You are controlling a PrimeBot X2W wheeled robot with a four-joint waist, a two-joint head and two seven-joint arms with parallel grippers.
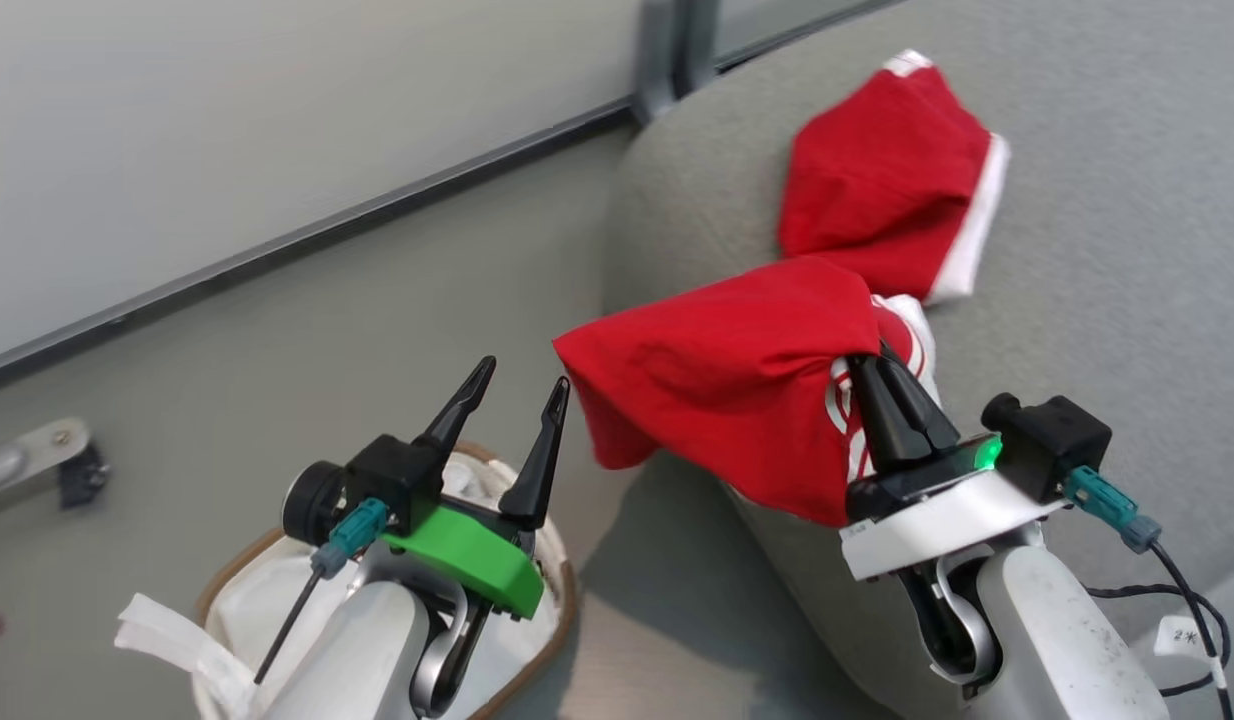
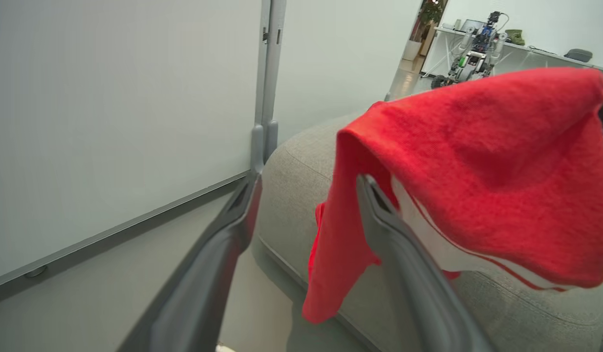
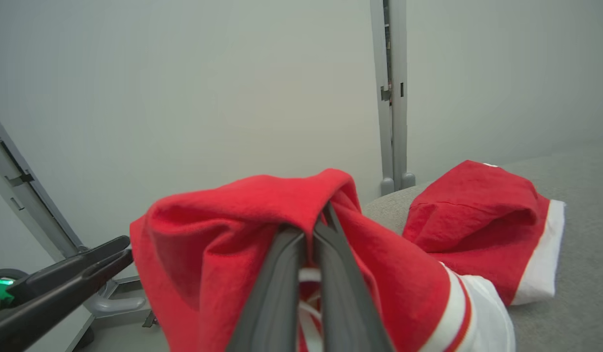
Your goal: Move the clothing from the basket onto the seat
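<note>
Nearest the lens, at the lower right of the head view, the right claw [image 1: 877, 372] is pinched tight on a bright red soft-fabric garment with white stripes [image 1: 727, 370]. The right wrist view shows its two dark fingers pressed together with red folds bunched over the tips. From that grip the held garment drapes leftward across mid-frame, partly over the rounded corner of the large grey upholstered seat [image 1: 1127, 260], partly hanging past its edge above the grey floor [image 1: 307, 330]. At the lower left the left claw [image 1: 523, 378] stands wide open with nothing in it. In the left wrist view the cloth's hanging fold sits just beside one finger, and whether they touch I cannot tell. Below that claw, at the bottom left, is the small cream-white basket with a brown braided rim [image 1: 565, 600], white lining [image 1: 267, 590] showing. A second red garment with white trim [image 1: 887, 180] lies on the seat at the upper right, just beyond the held one.

By my reading, the step in hand is carrying this piece onto the seat. The next move calls for taking the right claw up and rightward in the frame until all the cloth is over the cushion, then lowering and opening.
</note>
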